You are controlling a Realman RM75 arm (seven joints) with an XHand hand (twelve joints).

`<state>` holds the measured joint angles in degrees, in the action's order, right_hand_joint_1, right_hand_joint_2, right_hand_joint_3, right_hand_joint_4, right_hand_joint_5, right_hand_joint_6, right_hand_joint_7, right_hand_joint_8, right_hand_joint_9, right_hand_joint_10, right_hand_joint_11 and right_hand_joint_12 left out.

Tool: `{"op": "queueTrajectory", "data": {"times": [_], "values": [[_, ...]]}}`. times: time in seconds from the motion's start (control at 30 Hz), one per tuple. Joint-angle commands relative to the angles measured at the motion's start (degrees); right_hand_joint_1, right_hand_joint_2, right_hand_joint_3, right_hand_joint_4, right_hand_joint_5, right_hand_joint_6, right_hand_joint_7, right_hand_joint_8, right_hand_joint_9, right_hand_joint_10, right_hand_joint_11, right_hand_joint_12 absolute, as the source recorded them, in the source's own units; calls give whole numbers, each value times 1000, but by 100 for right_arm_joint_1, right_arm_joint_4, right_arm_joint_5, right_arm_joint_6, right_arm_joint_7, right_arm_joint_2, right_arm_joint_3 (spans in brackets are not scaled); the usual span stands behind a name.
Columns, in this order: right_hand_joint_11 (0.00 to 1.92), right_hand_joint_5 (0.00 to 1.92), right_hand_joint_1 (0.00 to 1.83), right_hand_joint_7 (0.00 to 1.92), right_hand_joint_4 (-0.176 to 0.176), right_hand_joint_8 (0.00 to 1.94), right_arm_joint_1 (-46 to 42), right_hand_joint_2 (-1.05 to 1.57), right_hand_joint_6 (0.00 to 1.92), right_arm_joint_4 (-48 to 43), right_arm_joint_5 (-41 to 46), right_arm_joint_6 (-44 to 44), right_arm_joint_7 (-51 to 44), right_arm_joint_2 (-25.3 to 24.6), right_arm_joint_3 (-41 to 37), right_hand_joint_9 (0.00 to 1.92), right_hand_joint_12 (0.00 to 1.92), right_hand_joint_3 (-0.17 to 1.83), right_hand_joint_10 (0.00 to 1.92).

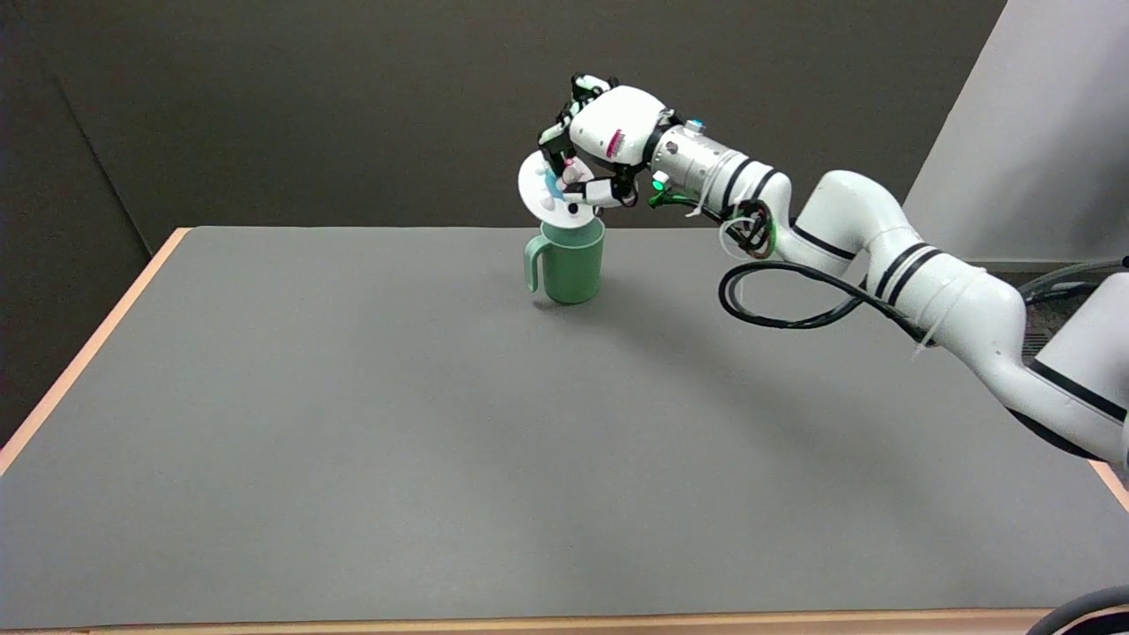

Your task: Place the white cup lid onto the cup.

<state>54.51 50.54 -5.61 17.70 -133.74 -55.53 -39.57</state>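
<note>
A green cup (571, 263) with a handle on its left side stands upright near the far middle of the grey table (353, 423). Just above its rim hangs the white cup lid (540, 192), tilted steeply, with a pinkish knob on a blue patch in its middle. My right hand (595, 141) pinches the lid by that knob from above and to the right. The lid's lower edge is at the cup's rim; whether it touches is unclear.
The right arm (882, 256) stretches in from the lower right, with a black cable loop (785, 300) hanging under it over the table. The table's wooden edge (88, 344) runs along the left side. A dark wall stands behind.
</note>
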Motion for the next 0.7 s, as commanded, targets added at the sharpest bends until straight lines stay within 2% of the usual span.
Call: {"op": "queueTrajectory", "data": {"times": [0.03, 0.1, 0.23, 0.7], "values": [[91, 658, 795, 738, 105, 518, 471, 823, 574, -34, -522, -960, 221, -331, 450, 609, 1404, 620, 754], [231, 664, 771, 781, 117, 527, 495, 820, 608, -51, -522, -1072, 488, -348, 411, 692, 1412, 613, 735], [333, 673, 752, 807, 131, 563, 573, 811, 658, -107, -538, -1141, 765, -385, 403, 750, 1414, 610, 751], [372, 667, 752, 813, 135, 588, 534, 805, 692, -122, -505, -1061, 789, -130, 156, 759, 1435, 608, 787]]}}
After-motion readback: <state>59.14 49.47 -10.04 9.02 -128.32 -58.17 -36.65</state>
